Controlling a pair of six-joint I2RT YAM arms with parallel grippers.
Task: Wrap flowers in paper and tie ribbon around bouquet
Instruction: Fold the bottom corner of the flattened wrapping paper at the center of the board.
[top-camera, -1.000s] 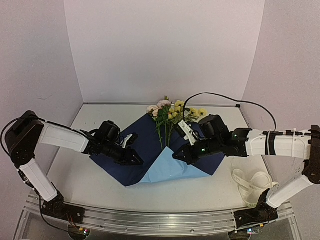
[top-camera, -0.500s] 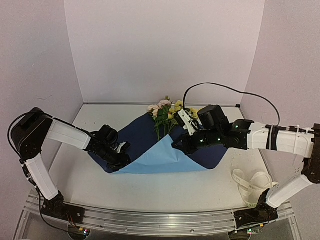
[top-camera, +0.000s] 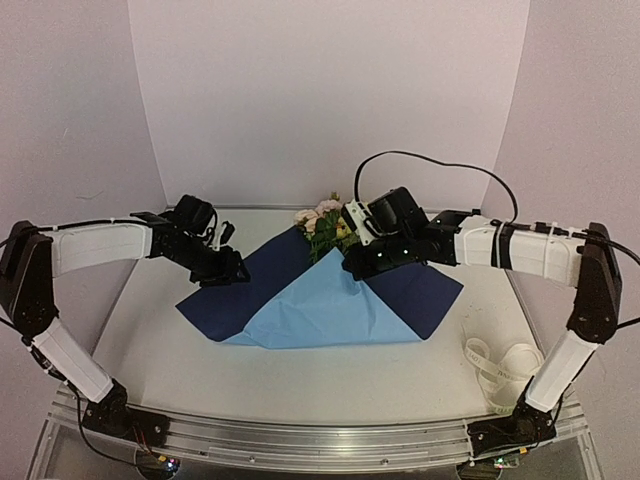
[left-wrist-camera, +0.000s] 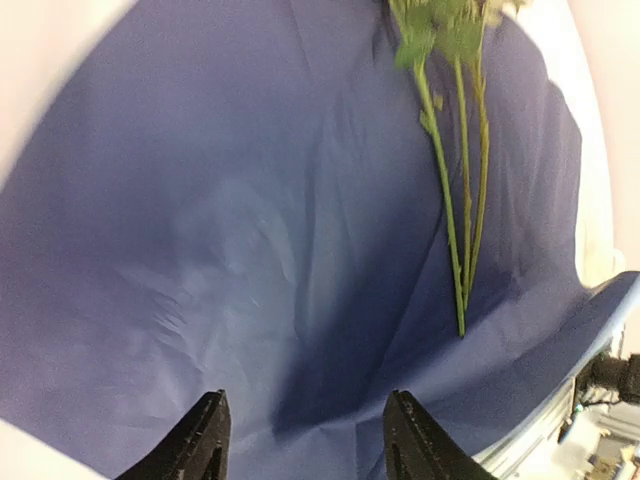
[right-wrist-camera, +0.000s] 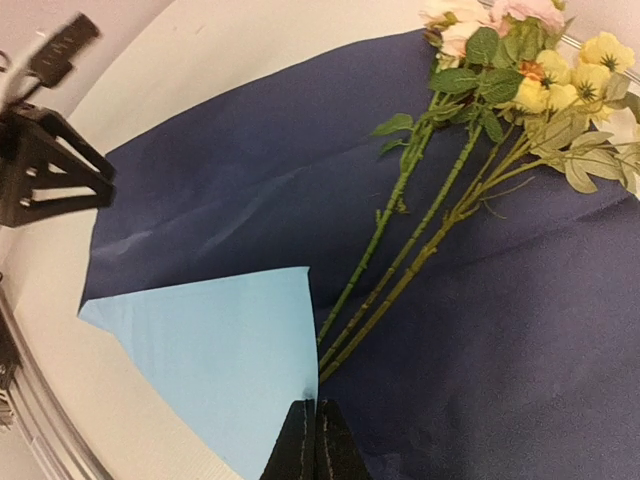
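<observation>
Since a second ago, the left tool (left-wrist-camera: 305, 445) has let go of the paper (top-camera: 300, 310) and drawn back toward the upper left of the overhead frame. Its fingers stand apart with nothing between them, hovering over the dark sheet. Meanwhile the right tool (right-wrist-camera: 313, 440) has carried its corner further up and across, so the pale blue flap now rises to a peak near the frame's centre.

That right tool is pinched together on the flap's edge, probably held high so the fold can pass over the stems (right-wrist-camera: 400, 270) without dragging them. The flowers (right-wrist-camera: 520, 90) lie on the dark side of the sheet. Their blossoms reach past its upper corner and their stems run down toward the fold, a layout that suits rolling a cone around them.

Wrapping looks barely begun: one flap is lifted, nothing is rolled. The ribbon (top-camera: 505, 365) sits loosely looped on the counter (top-camera: 300, 390) at lower right, well apart from the paper, waiting for the tying step.
</observation>
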